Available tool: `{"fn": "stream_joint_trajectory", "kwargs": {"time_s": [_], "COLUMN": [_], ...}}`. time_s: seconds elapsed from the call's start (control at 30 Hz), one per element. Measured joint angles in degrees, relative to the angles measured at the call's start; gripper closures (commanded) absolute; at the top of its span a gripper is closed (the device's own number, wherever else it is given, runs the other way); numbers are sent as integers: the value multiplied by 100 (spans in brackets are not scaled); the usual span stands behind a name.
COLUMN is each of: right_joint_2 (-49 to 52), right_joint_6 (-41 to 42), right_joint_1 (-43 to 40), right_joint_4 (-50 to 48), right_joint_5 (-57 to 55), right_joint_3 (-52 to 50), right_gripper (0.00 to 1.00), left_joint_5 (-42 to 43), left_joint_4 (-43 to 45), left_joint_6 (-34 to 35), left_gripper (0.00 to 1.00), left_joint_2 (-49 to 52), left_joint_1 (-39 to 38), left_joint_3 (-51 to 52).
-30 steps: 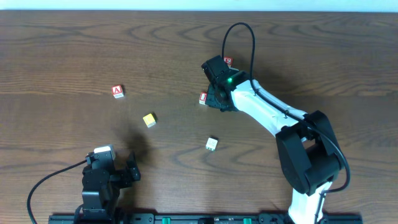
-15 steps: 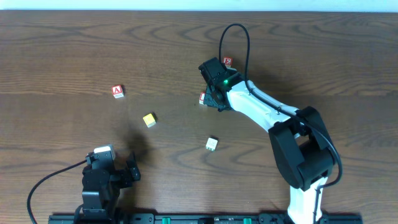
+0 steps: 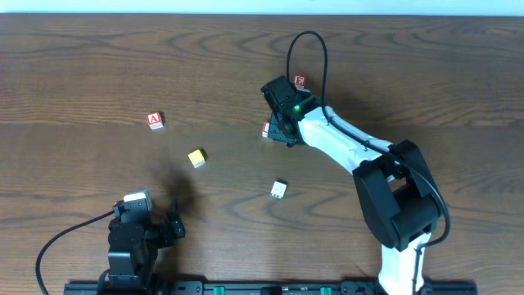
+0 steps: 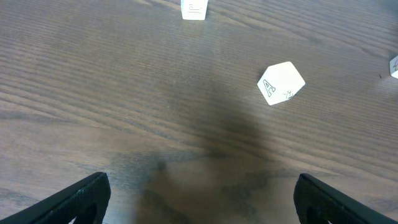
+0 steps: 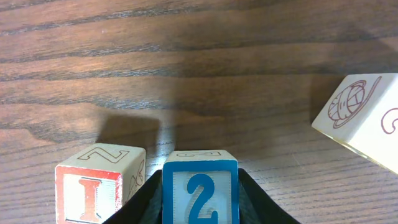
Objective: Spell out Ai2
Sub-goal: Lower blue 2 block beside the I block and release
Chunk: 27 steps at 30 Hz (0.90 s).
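My right gripper (image 5: 200, 214) is opening around a blue block with a "2" (image 5: 200, 186), right beside a red "I" block (image 5: 99, 184) on its left, low over the wood. In the overhead view the right gripper (image 3: 279, 129) hides the "2" block and sits next to the "I" block (image 3: 267, 129). A red "A" block (image 3: 155, 120) lies far to the left. My left gripper (image 4: 202, 208) is open and empty at the front left of the table (image 3: 155, 231).
A block with a yarn-ball picture (image 5: 360, 118) lies just right of the right gripper; it shows red from overhead (image 3: 300, 81). A yellow block (image 3: 196, 157) and a white block (image 3: 279, 189) lie mid-table. The left wrist view shows a pale block marked "A" (image 4: 281, 82).
My right gripper has lowered slightly beside the "I" block, with the "2" block in it. The left arm has not moved.
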<state>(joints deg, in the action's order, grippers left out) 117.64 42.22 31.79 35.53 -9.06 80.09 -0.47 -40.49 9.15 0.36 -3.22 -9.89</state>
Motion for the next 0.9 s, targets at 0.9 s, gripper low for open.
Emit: {"fn": "stream_joint_trajectory", "kwargs": {"time_s": [0.9], "right_joint_2": [9], "right_joint_6": [-529], "right_joint_1": [55], "right_joint_4": [-116], "right_joint_5": [-146], "right_joint_3": [0], "right_gripper": [51], "left_joint_5": [0], "left_joint_4": [0], "left_joint_6": [0], "left_gripper": [4], "left_joint_2": [0], "left_joint_1": [0], "left_joint_3": [0]}}
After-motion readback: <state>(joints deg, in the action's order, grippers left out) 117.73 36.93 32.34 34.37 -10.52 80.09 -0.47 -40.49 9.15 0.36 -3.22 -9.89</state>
